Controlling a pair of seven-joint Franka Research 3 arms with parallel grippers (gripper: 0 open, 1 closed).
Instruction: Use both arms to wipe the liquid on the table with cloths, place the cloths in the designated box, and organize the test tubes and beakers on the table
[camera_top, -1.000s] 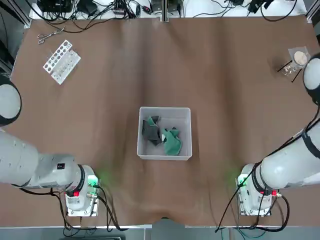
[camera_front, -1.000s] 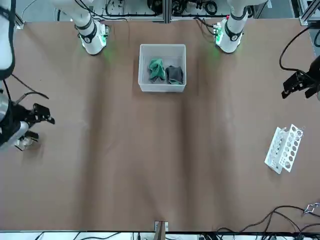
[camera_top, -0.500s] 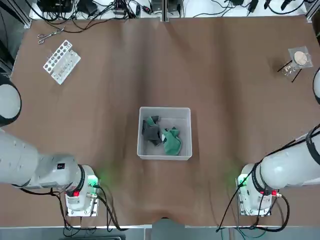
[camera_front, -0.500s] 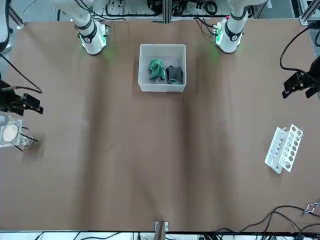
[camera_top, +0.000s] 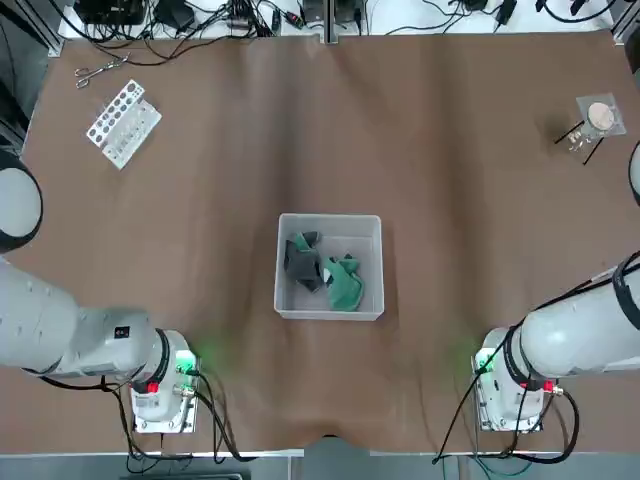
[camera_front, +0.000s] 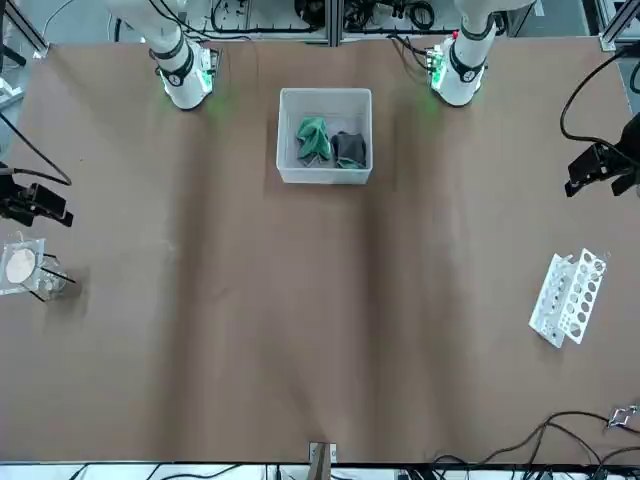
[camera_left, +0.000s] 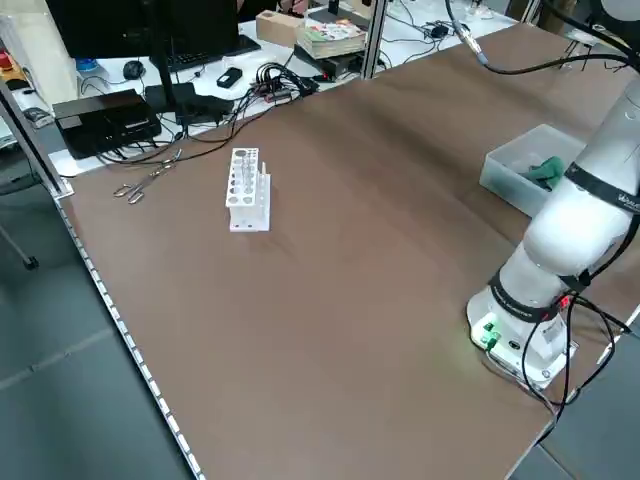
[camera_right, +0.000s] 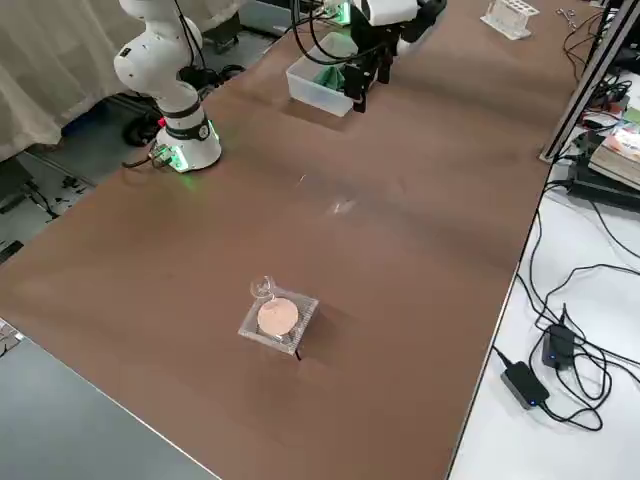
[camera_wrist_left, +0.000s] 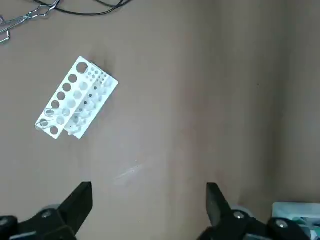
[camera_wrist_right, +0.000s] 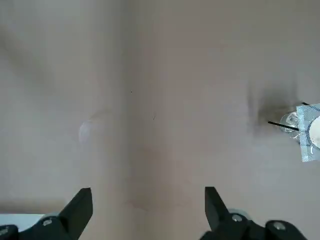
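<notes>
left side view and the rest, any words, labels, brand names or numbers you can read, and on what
None can be read in any view.
Left arm: small dark marking on its white link near the band, too small to read.
Stacked books behind the table: cover print blurred.
White rack, box: no markings visible.

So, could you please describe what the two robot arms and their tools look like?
Both arms are glossy white with rounded joints and grey-black bands. Each base glows green with small red lights, black cables trailing. The left tool and right tool are black, with dark angular fingers.
</notes>
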